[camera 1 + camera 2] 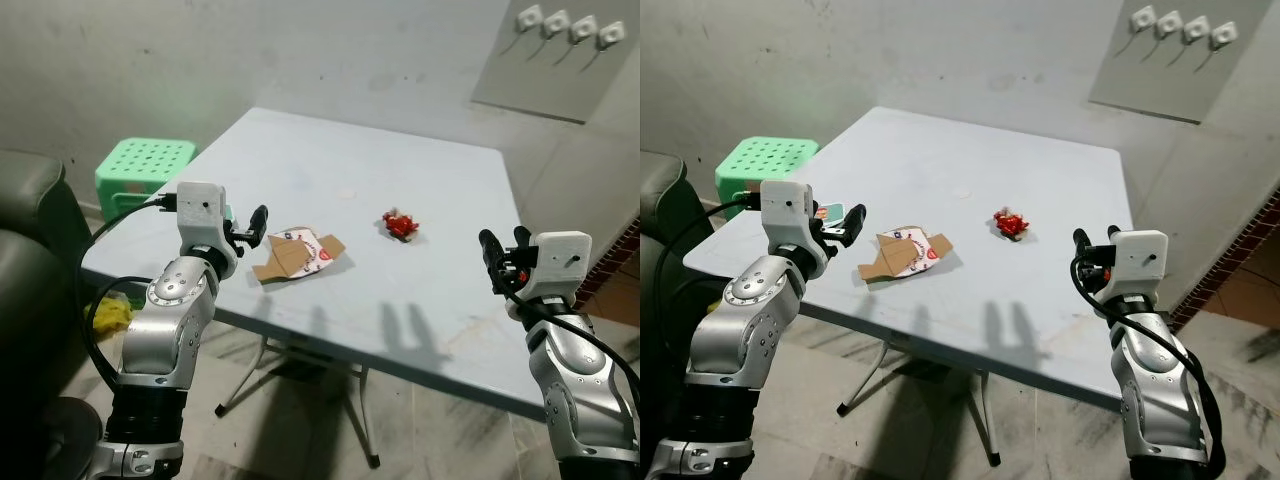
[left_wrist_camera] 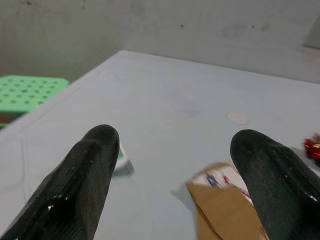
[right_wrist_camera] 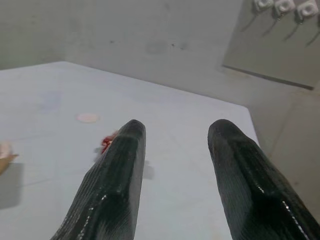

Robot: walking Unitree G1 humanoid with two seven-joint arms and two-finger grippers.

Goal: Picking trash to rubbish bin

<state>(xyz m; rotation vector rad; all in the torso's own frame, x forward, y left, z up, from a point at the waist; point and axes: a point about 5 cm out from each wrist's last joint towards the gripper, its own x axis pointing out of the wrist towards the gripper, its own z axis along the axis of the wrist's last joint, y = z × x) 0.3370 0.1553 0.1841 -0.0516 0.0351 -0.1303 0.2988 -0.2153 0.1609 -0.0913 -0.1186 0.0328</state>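
Cardboard wrapper (image 1: 298, 254) on table (image 1: 400, 190), beside wide-open, empty left claw (image 1: 247, 228).

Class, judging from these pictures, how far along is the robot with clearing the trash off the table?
Nothing looks done: the flattened cardboard wrapper and the red crumpled wrapper both lie on the table. The left gripper is open beside the cardboard; the right gripper is open and empty. Picking and binning both remain.

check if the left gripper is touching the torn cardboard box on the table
Apart. In the left eye view the left gripper hovers just beside the torn cardboard box, with bare table showing between them. Its fingers are open and hold nothing.
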